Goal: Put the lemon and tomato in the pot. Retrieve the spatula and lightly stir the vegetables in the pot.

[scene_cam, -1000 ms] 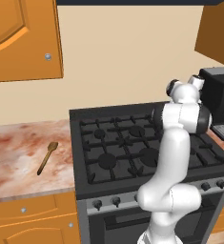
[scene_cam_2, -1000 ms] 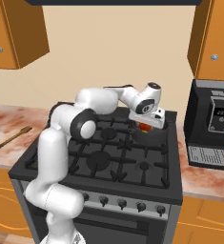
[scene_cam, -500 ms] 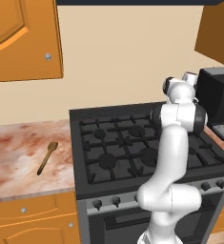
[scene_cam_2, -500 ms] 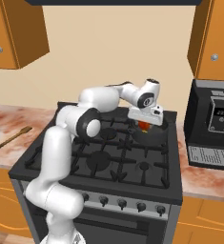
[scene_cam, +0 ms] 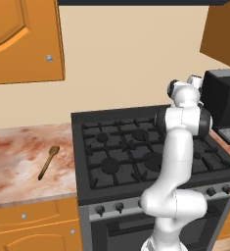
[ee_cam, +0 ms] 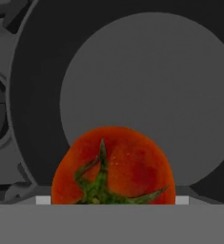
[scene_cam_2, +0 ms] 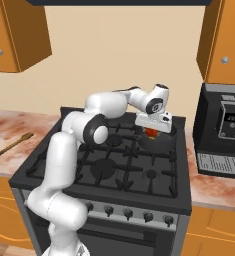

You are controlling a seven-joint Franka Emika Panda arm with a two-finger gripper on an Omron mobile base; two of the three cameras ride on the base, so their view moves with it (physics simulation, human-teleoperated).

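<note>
We note the stove [scene_cam_2: 109, 165] first, with the pot [scene_cam_2: 161, 142] on its back right burner. Our gripper [scene_cam_2: 152, 131] hangs directly over the pot, clenched on the tomato [ee_cam: 112, 166]. Spatula [scene_cam: 48, 162] lies flat on the counter [scene_cam: 18, 166], left of the stove.

One tomato [ee_cam: 112, 167], one pot [ee_cam: 132, 95], one spatula [scene_cam: 48, 162], one stove [scene_cam: 131, 152], one coffee machine [scene_cam_2: 223, 131] were counted

Red tomato [ee_cam: 112, 167] above dark pot [ee_cam: 132, 86]
</note>
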